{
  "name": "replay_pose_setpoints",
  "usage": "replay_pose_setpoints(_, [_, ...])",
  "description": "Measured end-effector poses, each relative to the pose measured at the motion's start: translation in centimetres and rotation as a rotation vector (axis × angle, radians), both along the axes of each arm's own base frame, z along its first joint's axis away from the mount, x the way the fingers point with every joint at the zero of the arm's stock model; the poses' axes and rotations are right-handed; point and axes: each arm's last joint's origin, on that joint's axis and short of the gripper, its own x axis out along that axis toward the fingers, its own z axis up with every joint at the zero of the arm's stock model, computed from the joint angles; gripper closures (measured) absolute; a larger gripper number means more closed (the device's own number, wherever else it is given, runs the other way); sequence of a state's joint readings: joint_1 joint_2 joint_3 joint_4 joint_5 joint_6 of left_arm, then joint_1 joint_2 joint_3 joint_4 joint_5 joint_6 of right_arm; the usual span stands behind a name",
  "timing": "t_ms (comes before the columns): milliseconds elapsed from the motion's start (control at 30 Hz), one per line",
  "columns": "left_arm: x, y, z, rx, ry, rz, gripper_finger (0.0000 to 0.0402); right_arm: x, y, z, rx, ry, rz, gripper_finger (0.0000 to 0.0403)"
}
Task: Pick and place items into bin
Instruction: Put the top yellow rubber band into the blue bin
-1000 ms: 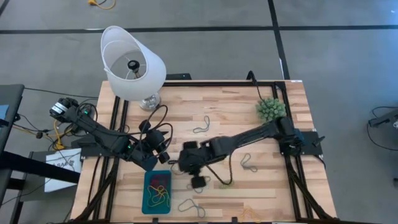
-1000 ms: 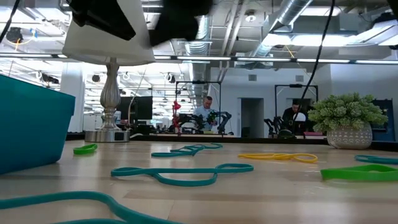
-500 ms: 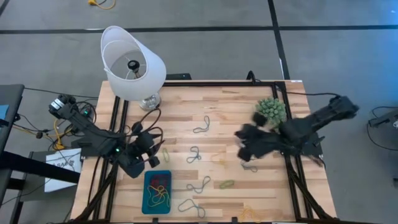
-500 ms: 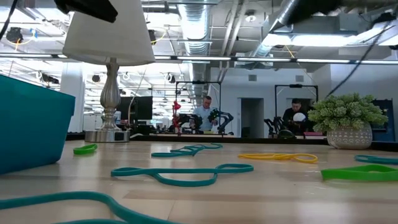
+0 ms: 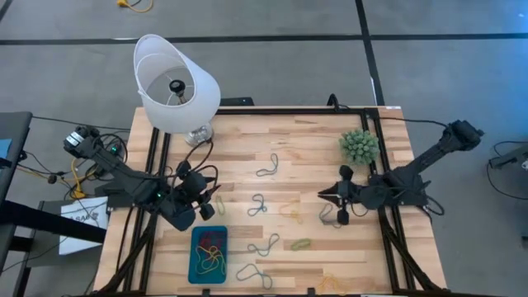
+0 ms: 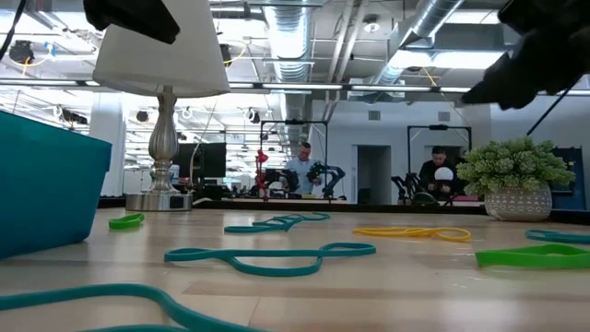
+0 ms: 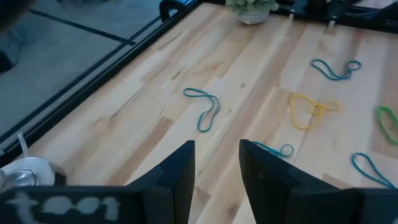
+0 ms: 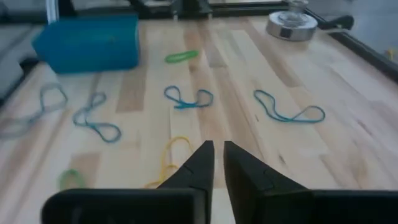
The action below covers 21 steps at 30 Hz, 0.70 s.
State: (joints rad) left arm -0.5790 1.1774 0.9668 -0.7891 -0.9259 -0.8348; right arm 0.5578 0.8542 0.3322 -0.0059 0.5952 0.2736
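Teal bin (image 5: 208, 253) sits at tabletop (image 5: 313, 148) front-left w/ a few bands in it; the rest lie scattered. Right gripper (image 5: 327, 195) nearly closed, empty, beside yellow band (image 5: 290, 212). Left gripper (image 5: 198, 206) slightly open, empty. Thin floppy loops: your pinch may slip or snag two.

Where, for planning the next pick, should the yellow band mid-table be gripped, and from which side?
Grip the yellow band where its strands appear to cross and bunch, coming straight down from above: it lies flat and limp on the table, so no side offers an edge. The right tool hovers nearer it than the left tool, which is by the bin.
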Motion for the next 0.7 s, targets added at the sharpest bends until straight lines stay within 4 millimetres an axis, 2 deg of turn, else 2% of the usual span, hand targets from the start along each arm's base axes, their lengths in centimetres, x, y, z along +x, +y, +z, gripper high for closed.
replay_pose_setpoints(133, [0.4,0.8,0.0,0.001,-0.002,0.040,0.0286,1.2,-0.6,-0.9,-0.036,0.039,-0.033,0.0339])
replay_pose_setpoints(267, [0.7,1.4,0.0,-0.008,0.003,0.068,0.0286,3.0,-1.0,-2.0,0.037,0.061,-0.016,0.0310])
replay_pose_setpoints(400, [0.8,1.7,-0.1,-0.035,0.019,0.064,0.0286,4.8,-1.0,-4.4,0.060,0.113,-0.045,0.0290])
replay_pose_setpoints(567, [1.0,1.5,0.0,-0.064,0.006,0.048,0.0286,7.0,0.5,-6.0,0.137,0.199,0.022,0.0284])
replay_pose_setpoints(700, [1.3,1.1,0.2,-0.081,0.005,-0.014,0.0286,8.7,2.5,-7.3,0.081,0.335,0.112,0.0284])
